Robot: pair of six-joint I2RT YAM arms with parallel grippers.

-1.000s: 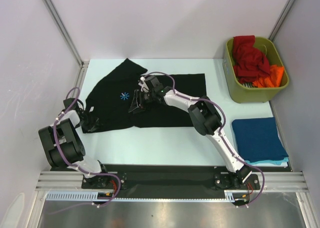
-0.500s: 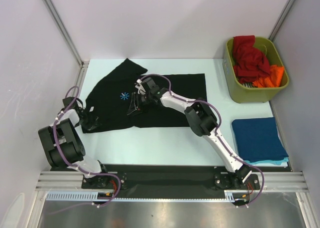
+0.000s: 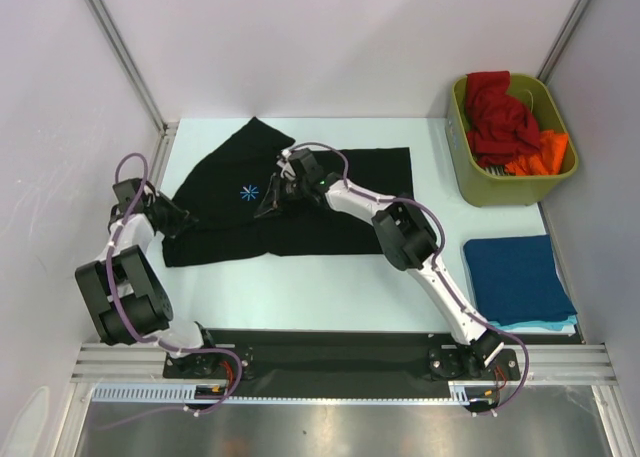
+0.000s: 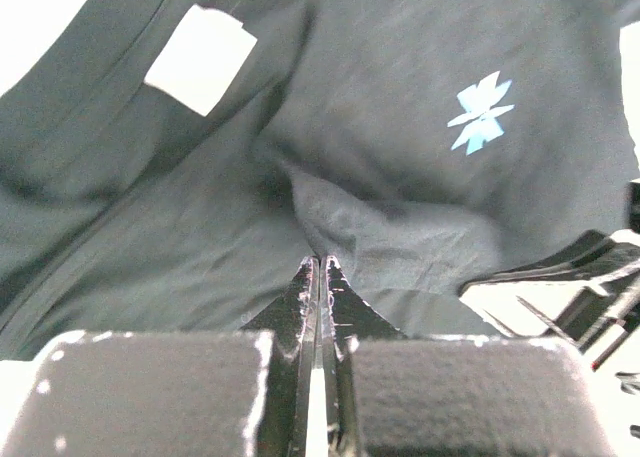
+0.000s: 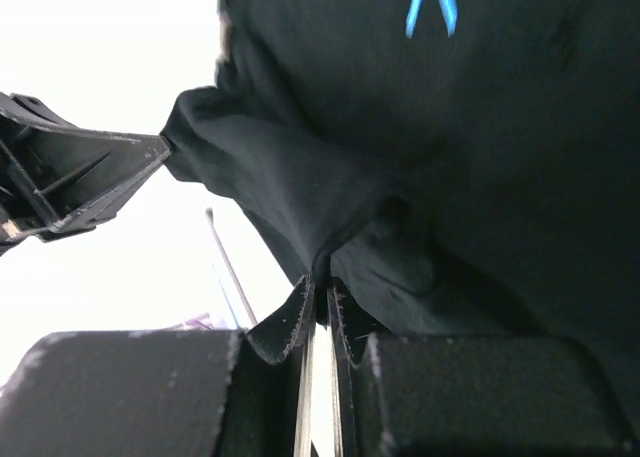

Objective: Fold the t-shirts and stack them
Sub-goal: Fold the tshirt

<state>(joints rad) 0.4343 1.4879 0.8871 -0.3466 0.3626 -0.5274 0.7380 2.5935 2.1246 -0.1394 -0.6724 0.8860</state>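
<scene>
On the table's (image 3: pixel 330 277) left side, the left gripper (image 3: pixel 168 218) is closed tight on the black t-shirt's (image 3: pixel 215 202) edge. Beside the starburst print (image 3: pixel 248 192), the right gripper (image 3: pixel 274 203) pinches a raised fold of it. Near right lies 1 folded dark blue t-shirt (image 3: pixel 515 277). The bin (image 3: pixel 510 189) holds red (image 3: pixel 500 112) and orange t-shirts (image 3: pixel 542 159).

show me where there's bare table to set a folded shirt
Widest bare table: the near strip between the black t-shirt and the arm bases. A smaller patch sits between that shirt, the green bin and the folded blue stack. Crowded: back left, where the left pincer and right pincer pinch the shirt.
</scene>
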